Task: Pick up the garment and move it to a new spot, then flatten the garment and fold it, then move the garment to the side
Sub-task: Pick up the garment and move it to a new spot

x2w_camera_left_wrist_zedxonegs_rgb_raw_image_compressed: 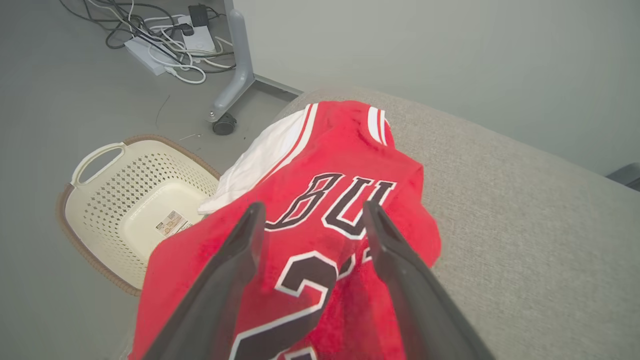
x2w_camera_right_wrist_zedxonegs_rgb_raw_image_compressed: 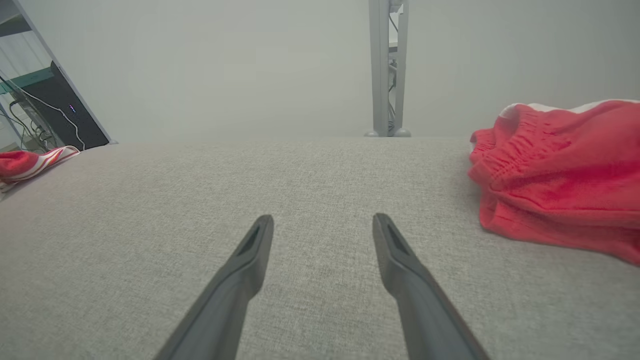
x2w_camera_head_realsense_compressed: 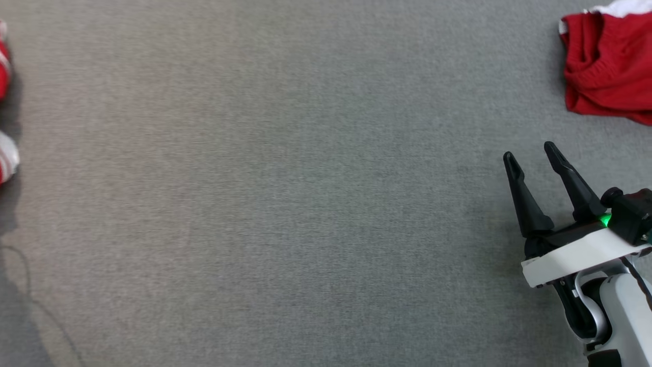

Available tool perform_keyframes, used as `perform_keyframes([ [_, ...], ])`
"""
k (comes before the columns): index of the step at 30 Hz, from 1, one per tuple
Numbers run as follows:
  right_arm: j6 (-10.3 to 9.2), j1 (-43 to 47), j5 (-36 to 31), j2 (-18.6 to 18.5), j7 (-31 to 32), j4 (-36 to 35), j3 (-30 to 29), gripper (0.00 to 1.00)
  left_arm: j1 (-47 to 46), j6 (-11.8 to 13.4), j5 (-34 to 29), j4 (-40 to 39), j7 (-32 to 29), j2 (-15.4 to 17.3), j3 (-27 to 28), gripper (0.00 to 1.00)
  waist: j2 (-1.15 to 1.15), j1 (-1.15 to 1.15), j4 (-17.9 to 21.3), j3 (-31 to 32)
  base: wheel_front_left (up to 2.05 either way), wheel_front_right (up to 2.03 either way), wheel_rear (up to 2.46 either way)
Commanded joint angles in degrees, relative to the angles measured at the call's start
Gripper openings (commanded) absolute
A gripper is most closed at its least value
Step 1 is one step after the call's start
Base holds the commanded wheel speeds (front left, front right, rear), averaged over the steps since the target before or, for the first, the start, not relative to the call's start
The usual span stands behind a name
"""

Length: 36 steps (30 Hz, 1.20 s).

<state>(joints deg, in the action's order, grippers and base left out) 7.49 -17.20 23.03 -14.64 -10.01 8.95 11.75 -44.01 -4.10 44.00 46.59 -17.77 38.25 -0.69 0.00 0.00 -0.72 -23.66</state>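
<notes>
**Picking up the jersey: aim for 1 firm pinch**

Look first to the left claw (x2w_camera_left_wrist_zedxonegs_rgb_raw_image_compressed: pixel 314 207): spread wide, holding nothing, aimed down at the red jersey (x2w_camera_left_wrist_zedxonegs_rgb_raw_image_compressed: pixel 345 150), between the black "BU" lettering and a large 2. Contact with the cloth: impossible to tell. Find the jersey heaped at the left edge of the grey pad (x2w_camera_left_wrist_zedxonegs_rgb_raw_image_compressed: pixel 525 210), partly spilling over that edge above a cream laundry basket (x2w_camera_left_wrist_zedxonegs_rgb_raw_image_compressed: pixel 110 200) on the floor. Note the right claw (x2w_camera_head_realsense_compressed: pixel 530 151) too: equally wide, empty, poised over bare pad, near but apart from a pair of red shorts (x2w_camera_head_realsense_compressed: pixel 606 66) in the far right corner.

Judged as the very start: nothing lifted, nothing flattened, nothing folded.

For a clean pick:
- Lower straight onto a raised fold, not onto flat cloth, for something to bite.
- Grip on the pad side of the heap, not the overhang, to avoid nudging the rest down into the basket.
- Close fully before lifting, then raise high enough to clear the edge before carrying toward the open middle.
- Keep well away from the shorts, to avoid dragging 2 garments at once.
- Hold the right claw free for catching a 2nd corner when spreading.
</notes>
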Motion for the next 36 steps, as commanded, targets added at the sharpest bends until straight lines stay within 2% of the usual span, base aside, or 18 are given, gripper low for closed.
perform_keyframes([
  [1, 0.02, -0.82, -0.48, -0.31, -0.33, -0.25, -0.18, 1.0, -1.06, 0.12, 0.46, 0.75, -0.45, 0.48, 0.19, 1.0, 0.0, 0.0, 2.71, -2.7, 0.0, 0.0, 0.0],
  [6, 0.02, -0.94, -0.47, -0.29, -0.73, -0.29, -0.64, 1.0, -1.87, -0.21, 0.56, 7.98, -6.32, 1.56, -1.37, 1.0, 0.0, 0.0, 3.95, -3.58, 0.0, 0.0, 0.0],
  [11, 0.02, -1.02, -0.47, -0.05, -0.7, 0.22, -0.46, 1.0, -0.6, -1.81, 2.71, 12.16, -12.61, 0.19, -2.09, 1.0, 0.0, 0.0, 4.05, -3.31, 0.0, 0.0, 0.0],
  [12, 0.02, -0.99, -0.47, -0.08, -0.67, 0.27, -0.46, 1.0, -0.56, -1.87, 2.81, 12.33, -12.57, 0.17, -2.21, 0.9, 0.0, 0.0, 3.97, -3.27, 0.0, 0.0, 0.0],
  [13, 0.02, -0.99, -0.5, -0.14, -0.64, 0.31, -0.46, 1.0, -0.7, -2.06, 2.73, 12.3, -11.81, 0.27, -2.29, 0.53, 0.0, 0.0, 3.85, -3.21, 0.0, 0.0, 0.0],
  [14, 0.02, -0.99, -0.52, -0.21, -0.6, 0.36, -0.45, 1.0, -0.9, -2.18, 2.66, 12.27, -10.87, 0.35, -2.21, 0.33, 0.0, 0.0, 3.7, -3.09, 0.0, 0.0, 0.0],
  [15, 0.02, -1.01, -0.56, -0.29, -0.58, 0.38, -0.36, 1.0, -1.06, -2.29, 2.59, 12.31, -10.09, 0.32, -2.2, 0.0, 0.0, 0.0, 3.56, -2.9, 0.0, 0.0, 0.0],
  [20, 0.02, -0.85, -0.63, -0.02, -0.63, 0.77, 0.34, 1.0, -2.41, -2.89, 1.69, 11.53, -6.75, 0.33, -3.51, 0.0, 0.0, 0.0, 2.96, -1.08, 0.0, 0.0, 0.0],
  [26, 0.02, 0.04, 0.01, 0.87, -1.31, 2.46, 1.13, 1.0, -3.8, -3.43, -1.06, 7.27, -4.18, 1.31, -8.23, 0.0, 0.0, 0.0, 2.62, 3.36, 0.0, 0.0, 0.0],
  [32, 0.02, 1.42, 1.02, 1.73, -2.13, 5.33, 2.02, 1.0, -3.21, -3.41, 1.23, -4.21, -6.28, 0.69, -15.1, 0.0, 0.0, 0.0, 3.36, 10.66, 0.0, 0.0, 0.0],
  [36, 0.02, 2.01, 1.75, 2.37, -2.48, 6.45, 2.67, 1.0, -2.89, -3.42, 0.48, -13.09, -8.45, 2.43, -20.06, 0.0, 0.0, 0.0, 4.88, 14.88, 0.0, 0.0, 0.0],
])
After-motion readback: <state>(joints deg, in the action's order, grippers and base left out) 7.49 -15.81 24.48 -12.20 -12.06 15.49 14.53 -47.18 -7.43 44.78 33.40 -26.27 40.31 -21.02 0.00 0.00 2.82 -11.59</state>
